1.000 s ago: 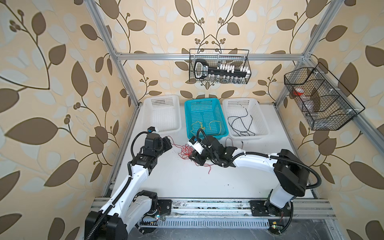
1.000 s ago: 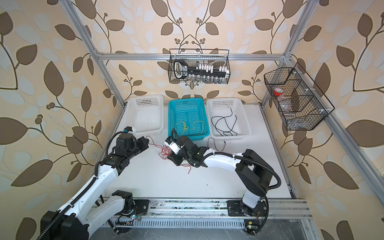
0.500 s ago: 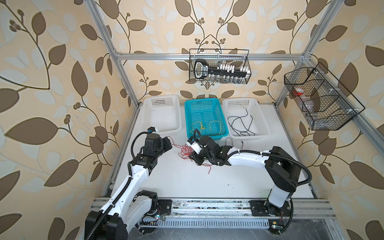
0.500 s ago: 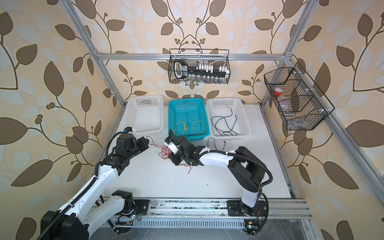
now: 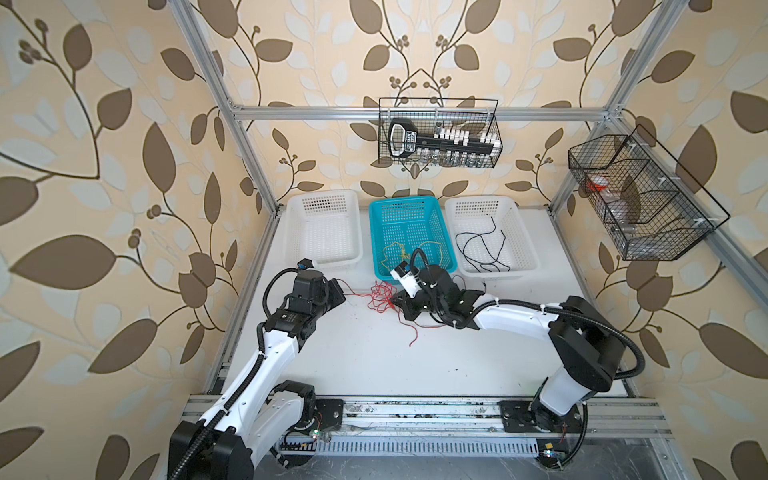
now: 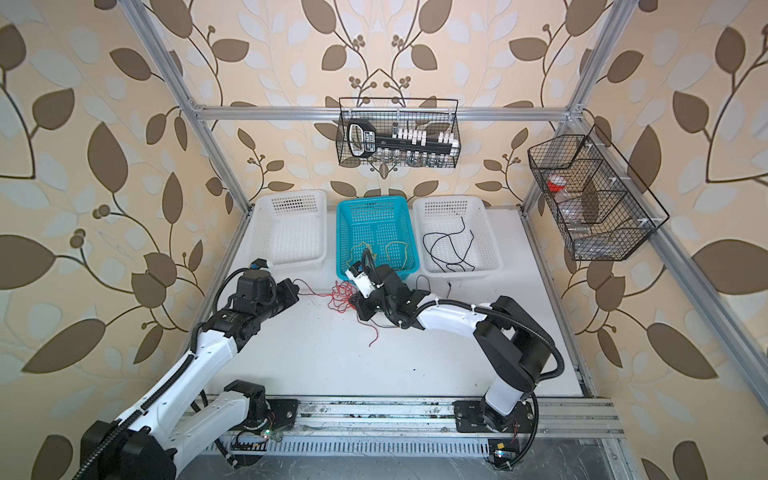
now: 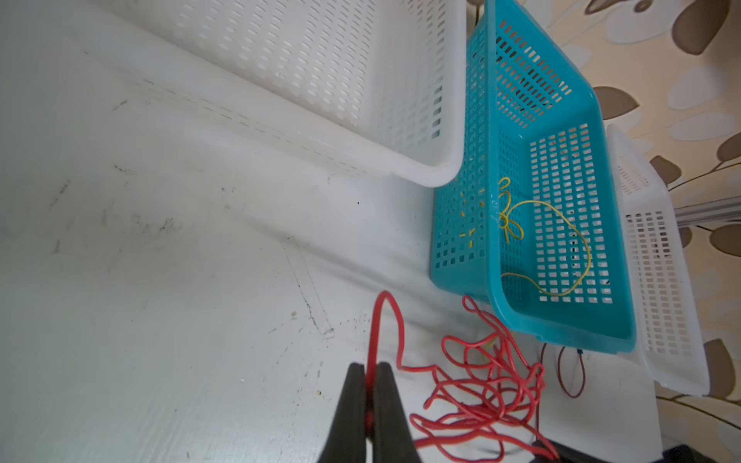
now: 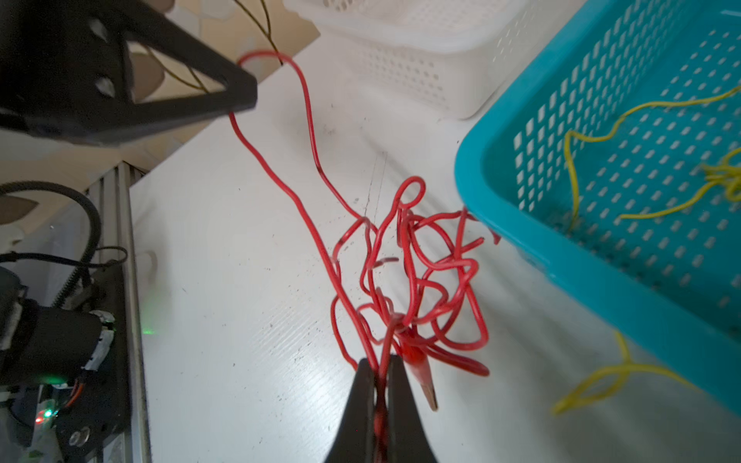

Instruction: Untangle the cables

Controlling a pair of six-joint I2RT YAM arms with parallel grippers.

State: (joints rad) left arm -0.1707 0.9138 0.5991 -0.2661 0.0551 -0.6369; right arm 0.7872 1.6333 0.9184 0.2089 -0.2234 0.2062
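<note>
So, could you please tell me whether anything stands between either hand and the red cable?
Nothing visible does: the left hand and the right hand are each shut directly on strands of the red cable.

Left pincer (image 7: 371, 371) and right pincer (image 8: 379, 366) both pinched tight, arms low
</note>
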